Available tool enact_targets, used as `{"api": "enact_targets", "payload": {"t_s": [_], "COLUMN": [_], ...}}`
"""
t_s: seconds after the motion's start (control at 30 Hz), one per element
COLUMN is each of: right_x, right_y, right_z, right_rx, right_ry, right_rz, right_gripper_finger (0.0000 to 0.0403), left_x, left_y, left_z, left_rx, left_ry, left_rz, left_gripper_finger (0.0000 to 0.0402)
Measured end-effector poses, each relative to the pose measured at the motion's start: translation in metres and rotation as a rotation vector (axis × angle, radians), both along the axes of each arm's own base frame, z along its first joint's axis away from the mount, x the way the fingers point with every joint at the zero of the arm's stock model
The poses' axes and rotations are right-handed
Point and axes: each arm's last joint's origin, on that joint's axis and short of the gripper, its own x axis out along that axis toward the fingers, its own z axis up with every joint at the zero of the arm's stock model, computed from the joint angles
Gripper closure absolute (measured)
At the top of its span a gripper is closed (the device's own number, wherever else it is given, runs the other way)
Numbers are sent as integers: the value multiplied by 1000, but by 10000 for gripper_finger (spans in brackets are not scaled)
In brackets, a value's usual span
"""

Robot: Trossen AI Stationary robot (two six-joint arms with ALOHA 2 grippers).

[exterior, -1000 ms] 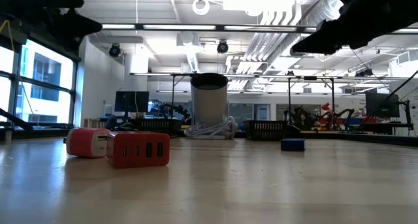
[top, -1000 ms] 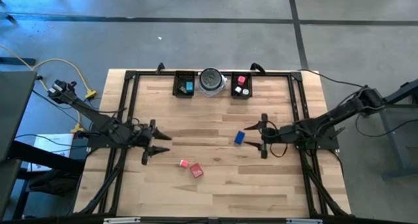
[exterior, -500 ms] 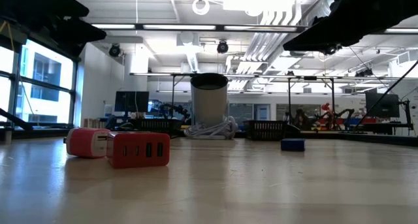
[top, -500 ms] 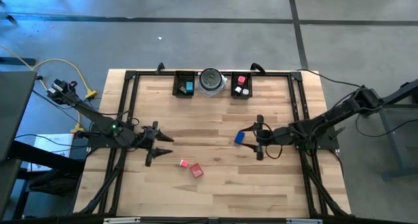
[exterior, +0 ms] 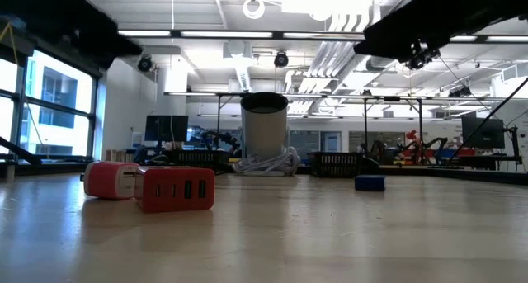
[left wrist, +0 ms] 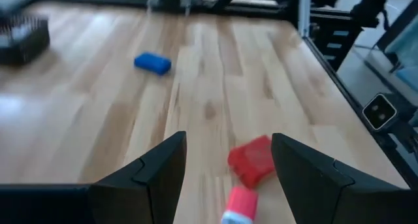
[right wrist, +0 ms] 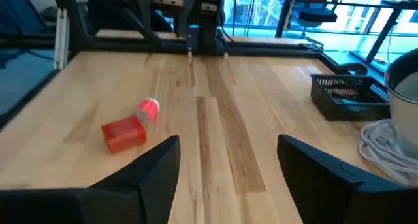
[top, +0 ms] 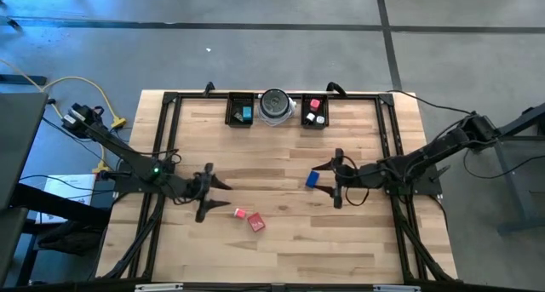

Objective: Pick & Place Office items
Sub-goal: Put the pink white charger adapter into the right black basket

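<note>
Two red office items lie near the table's middle: a red block [top: 256, 223] [left wrist: 251, 160] and a smaller pink-red piece [top: 240, 213] [left wrist: 238, 204], both flat on the wood. A blue piece [top: 312, 179] [exterior: 370, 182] lies to their right. My left gripper [top: 213, 198] [left wrist: 228, 145] hovers open just left of the red pieces. My right gripper [top: 328, 186] [right wrist: 228, 145] hovers open just right of the blue piece, which its own wrist view does not show. More small pieces sit in the two black trays [top: 241, 120] [top: 314, 125].
A tall, round whitish container [top: 275, 105] with a white cable stands between the two trays at the far edge. A black frame [top: 170, 139] runs along the table's left, right and far sides. Bare wood stretches across the near half.
My left gripper has moved right and a little toward the near edge, closer to the red pieces, staying open. My right gripper has shifted slightly left toward the blue piece, also open. The pieces have not moved.
</note>
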Motion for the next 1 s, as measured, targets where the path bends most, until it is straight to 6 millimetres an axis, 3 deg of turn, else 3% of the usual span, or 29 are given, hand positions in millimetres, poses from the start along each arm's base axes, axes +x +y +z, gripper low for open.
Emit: {"api": "enact_targets", "payload": {"t_s": [0.27,0.67,1.0], "right_x": [1,2,2], "right_y": [0,0,0], "right_z": [3,8,8], "right_rx": [64,92,157], "right_ry": [-36,-94,-100], "right_rz": [-9,-17,-31], "right_gripper_finger": [160,160,160], "left_x": [10,19,18], "left_y": [-8,32,46], "left_z": [32,15,7], "left_rx": [130,259,297], "left_ry": [-44,179,285], "left_rz": [-168,-66,-87], "left_gripper_finger": [183,183,183]}}
